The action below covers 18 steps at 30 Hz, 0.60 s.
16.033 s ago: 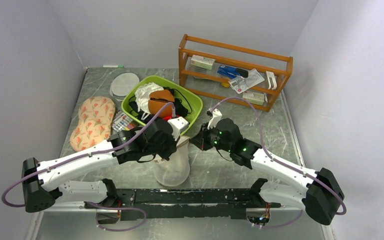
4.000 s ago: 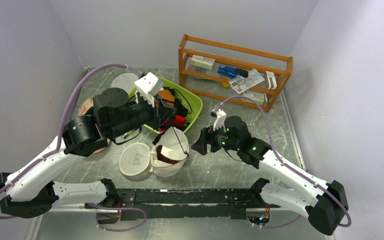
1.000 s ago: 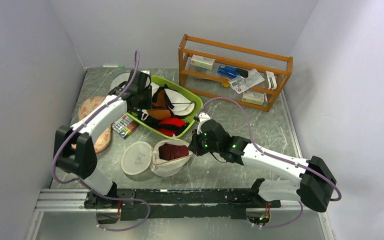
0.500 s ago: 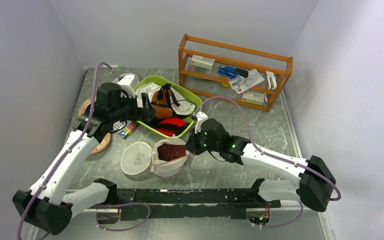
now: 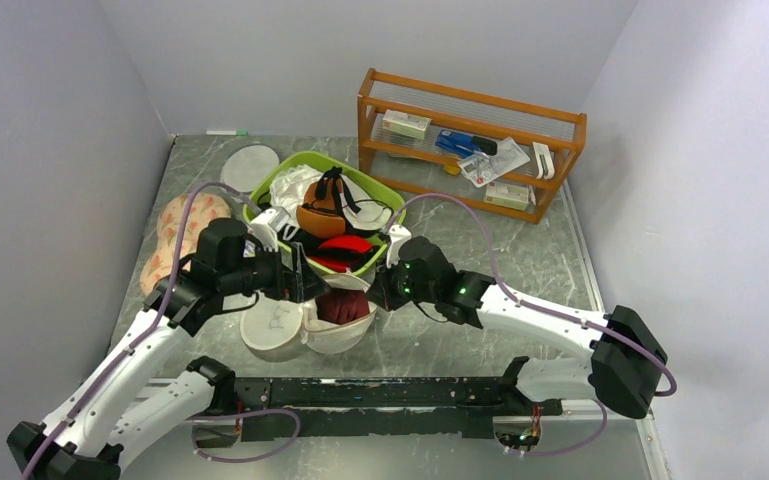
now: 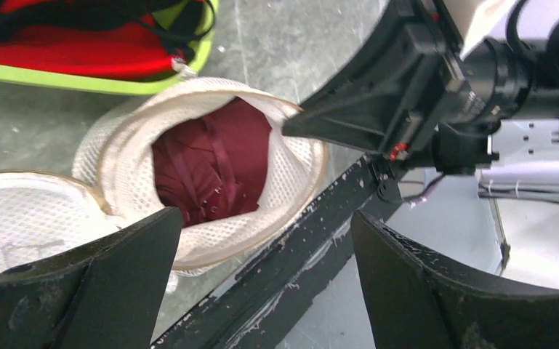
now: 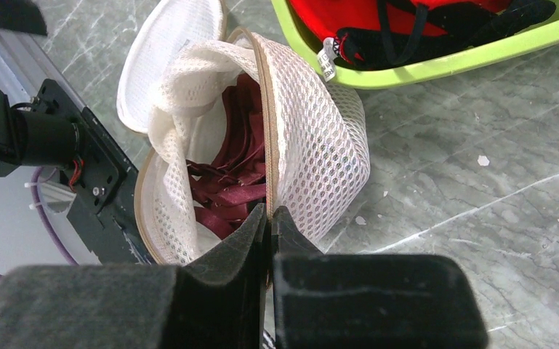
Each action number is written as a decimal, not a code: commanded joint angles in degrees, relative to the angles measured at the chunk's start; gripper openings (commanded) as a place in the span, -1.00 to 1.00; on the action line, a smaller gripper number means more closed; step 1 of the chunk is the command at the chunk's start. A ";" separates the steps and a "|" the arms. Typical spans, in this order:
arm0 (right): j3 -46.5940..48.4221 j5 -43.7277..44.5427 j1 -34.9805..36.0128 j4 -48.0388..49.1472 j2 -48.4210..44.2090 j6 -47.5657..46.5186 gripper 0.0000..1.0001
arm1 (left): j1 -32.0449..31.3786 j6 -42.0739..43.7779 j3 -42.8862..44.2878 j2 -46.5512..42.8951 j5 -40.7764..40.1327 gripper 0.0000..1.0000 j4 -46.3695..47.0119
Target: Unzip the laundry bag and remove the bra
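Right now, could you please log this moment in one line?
laundry bag: unzipped | bra: inside bag | left gripper: open above bag | right gripper: shut on bag rim

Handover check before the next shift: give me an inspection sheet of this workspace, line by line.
Surface: grey marbled table, small white specks near the bag.
Job's things: laundry bag unzipped, lid flipped aside; bra inside, not yet removed.
Clutter: green basin of garments, wooden rack, flowered pad, round disc.
Pincers: left pincer open above the bag; right pincer shut on the bag's rim.
Cables: purple cables arch over both arms.
Surroundings: plain pale walls; nothing else seen.
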 commanded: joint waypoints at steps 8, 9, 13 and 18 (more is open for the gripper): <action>-0.89 0.74 0.11 -0.28 0.12 2.37 -0.95 | -15.44 -3.03 -1.42 3.73 -3.72 0.72 5.77; -0.89 0.71 0.10 -0.70 0.04 2.84 -0.95 | -17.42 -3.02 -1.66 4.17 -5.56 0.67 6.58; -1.87 1.04 0.16 -1.64 -0.53 3.70 -0.95 | -23.83 -1.34 -1.30 7.22 -10.79 0.45 9.53; -4.41 1.67 0.12 -1.31 -2.37 4.31 -0.95 | -30.75 -1.08 -0.66 12.98 -18.93 0.12 9.63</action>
